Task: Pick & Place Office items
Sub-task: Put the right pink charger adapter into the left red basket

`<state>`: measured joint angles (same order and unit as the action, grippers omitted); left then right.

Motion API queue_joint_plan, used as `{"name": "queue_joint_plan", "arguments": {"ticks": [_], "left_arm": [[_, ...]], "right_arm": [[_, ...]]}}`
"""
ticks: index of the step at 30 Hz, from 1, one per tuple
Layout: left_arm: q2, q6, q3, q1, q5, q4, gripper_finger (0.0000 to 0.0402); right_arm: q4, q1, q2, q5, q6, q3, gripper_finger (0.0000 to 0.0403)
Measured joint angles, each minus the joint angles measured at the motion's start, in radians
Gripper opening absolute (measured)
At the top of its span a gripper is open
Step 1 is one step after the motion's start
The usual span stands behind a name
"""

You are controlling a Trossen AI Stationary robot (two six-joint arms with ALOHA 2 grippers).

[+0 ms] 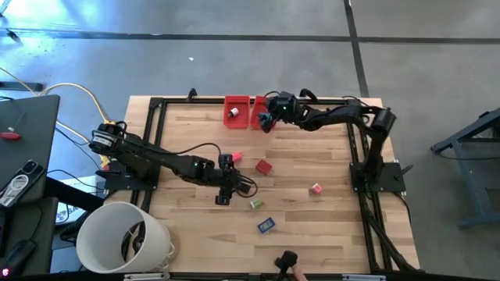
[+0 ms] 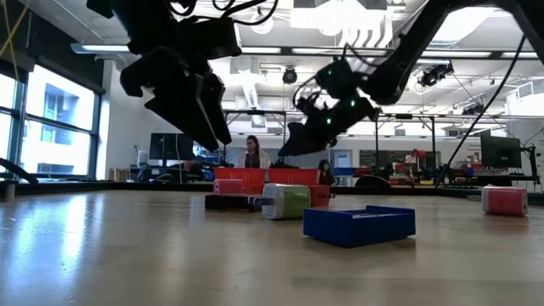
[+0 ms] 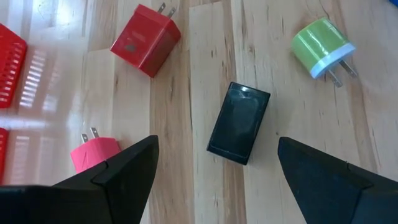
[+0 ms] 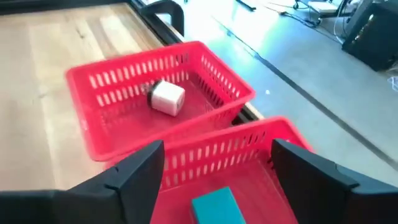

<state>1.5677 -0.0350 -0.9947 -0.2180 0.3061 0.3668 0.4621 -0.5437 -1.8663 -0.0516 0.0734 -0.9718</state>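
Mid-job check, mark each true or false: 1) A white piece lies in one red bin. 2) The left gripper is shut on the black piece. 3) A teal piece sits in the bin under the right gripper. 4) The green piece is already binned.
1) True: the white piece lies in the farther red bin.
2) False: the left gripper hangs open over the black piece, not gripping it.
3) True: the teal piece lies in the nearer red bin below the open right gripper.
4) False: the green piece lies on the table.
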Motion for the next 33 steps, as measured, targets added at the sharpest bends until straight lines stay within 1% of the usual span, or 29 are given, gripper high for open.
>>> {"name": "queue_joint_plan", "arguments": {"ticks": [5, 9, 14, 19, 22, 27, 33], "left_arm": [[0.000, -0.023, 0.000, 0.000, -0.004, 0.001, 0.0321], [0.000, -0.025, 0.000, 0.000, -0.055, 0.001, 0.0321], [0.000, -0.046, 0.000, -0.001, -0.074, 0.000, 0.0321], [0.000, -0.068, 0.000, -0.005, -0.074, 0.000, 0.0321], [0.000, -0.071, 0.000, -0.015, -0.074, 0.000, 0.0321], [0.000, -0.075, 0.000, -0.030, -0.075, 0.000, 0.0321], [0.000, -0.102, 0.000, -0.051, -0.075, 0.000, 0.0321]], "right_arm": [[-0.202, 0.047, 0.154, 0.009, 0.003, 0.000, 0.0277], [-0.432, 0.111, 0.290, 0.030, -0.002, 0.000, 0.0275], [-0.763, 0.196, 0.436, 0.130, -0.085, 0.000, 0.0274], [-1.052, 0.288, 0.528, 0.218, -0.230, 0.000, 0.0274], [-1.168, 0.354, 0.551, 0.244, -0.322, 0.000, 0.0274], [-1.275, 0.474, 0.552, 0.231, -0.487, 0.000, 0.0274], [-1.314, 0.622, 0.553, 0.158, -0.596, 0.053, 0.0274]]}}
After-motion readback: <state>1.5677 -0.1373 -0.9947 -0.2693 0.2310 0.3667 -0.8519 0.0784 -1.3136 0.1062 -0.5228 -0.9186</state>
